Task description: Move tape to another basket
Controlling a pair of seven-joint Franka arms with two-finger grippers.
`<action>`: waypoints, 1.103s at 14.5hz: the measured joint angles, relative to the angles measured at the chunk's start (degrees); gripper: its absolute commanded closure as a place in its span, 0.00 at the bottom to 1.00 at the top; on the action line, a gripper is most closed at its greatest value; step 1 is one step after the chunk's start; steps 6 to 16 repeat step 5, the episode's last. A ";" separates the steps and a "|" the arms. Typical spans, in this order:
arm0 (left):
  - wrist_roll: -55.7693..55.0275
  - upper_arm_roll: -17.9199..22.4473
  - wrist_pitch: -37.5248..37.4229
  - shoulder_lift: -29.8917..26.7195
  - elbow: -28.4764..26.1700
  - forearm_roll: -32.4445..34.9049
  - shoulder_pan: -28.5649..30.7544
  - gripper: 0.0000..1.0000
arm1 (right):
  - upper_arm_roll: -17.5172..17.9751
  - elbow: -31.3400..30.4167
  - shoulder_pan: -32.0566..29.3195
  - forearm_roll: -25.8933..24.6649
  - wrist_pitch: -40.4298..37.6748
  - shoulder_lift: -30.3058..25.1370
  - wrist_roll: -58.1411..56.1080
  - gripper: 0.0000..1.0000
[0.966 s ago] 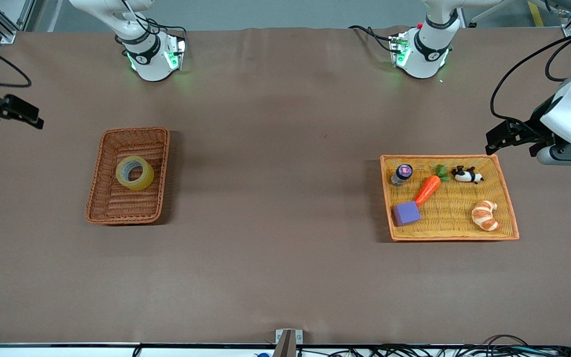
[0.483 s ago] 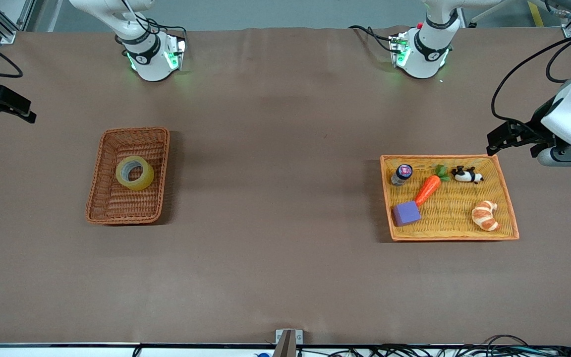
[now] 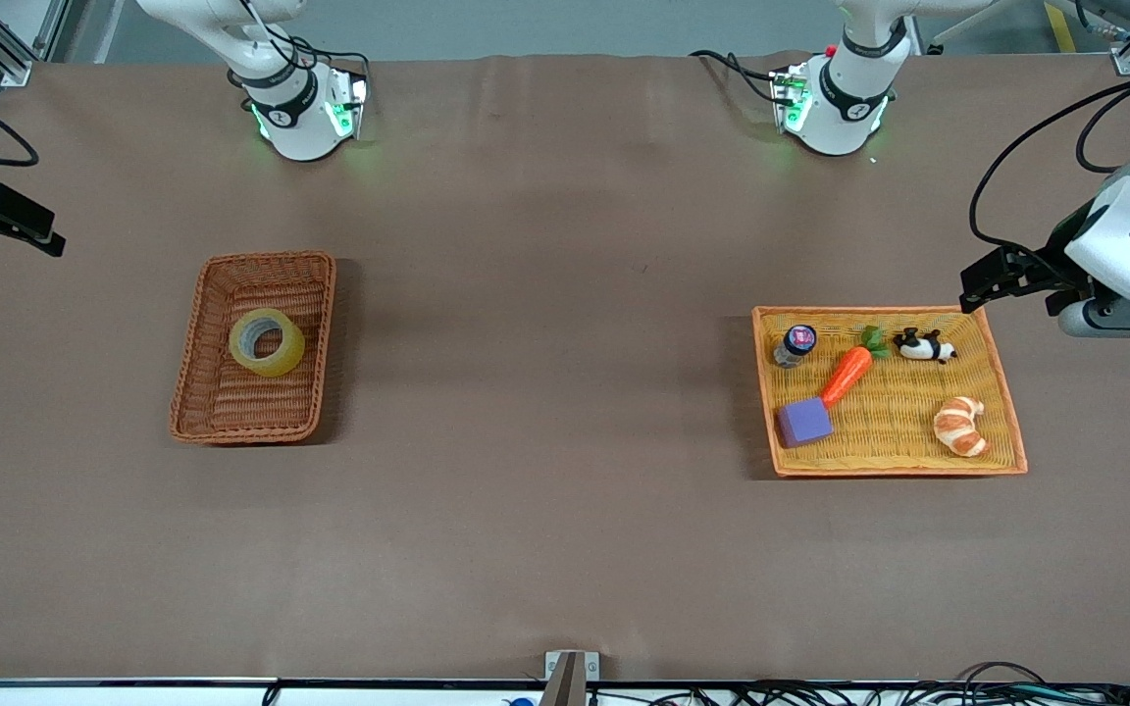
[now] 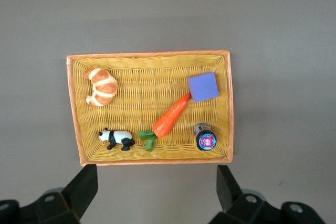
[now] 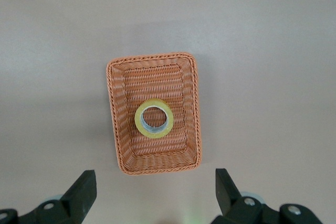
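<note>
Two grippers hang high with jaws apart and holding nothing: the left gripper point(image 4: 152, 195) has held still over the yellow wicker tray point(image 3: 1006, 412), while the right gripper point(image 5: 152, 195) has drifted at the table's edge. The yellow tape roll point(image 3: 267, 341) lies unmoved in the brown wicker basket point(image 3: 194, 373), which fits either delivery or pickup.

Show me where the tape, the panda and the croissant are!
tape point(image 3: 267, 341), front view, on its yellow ring
panda point(image 3: 925, 345), front view, on its body
croissant point(image 4: 101, 87), left wrist view, on its middle
</note>
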 measured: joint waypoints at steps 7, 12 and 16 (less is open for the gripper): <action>0.00 0.00 0.00 0.03 0.01 0.00 0.00 0.00 | 0.00 -0.03 0.00 0.01 0.30 0.04 -0.06 0.00; 0.00 0.00 0.00 0.03 0.01 0.00 0.00 0.00 | 0.00 -0.03 0.00 0.01 0.30 0.04 -0.06 0.00; 0.00 0.00 0.00 0.03 0.01 0.00 0.00 0.00 | 0.00 -0.03 0.00 0.01 0.30 0.04 -0.06 0.00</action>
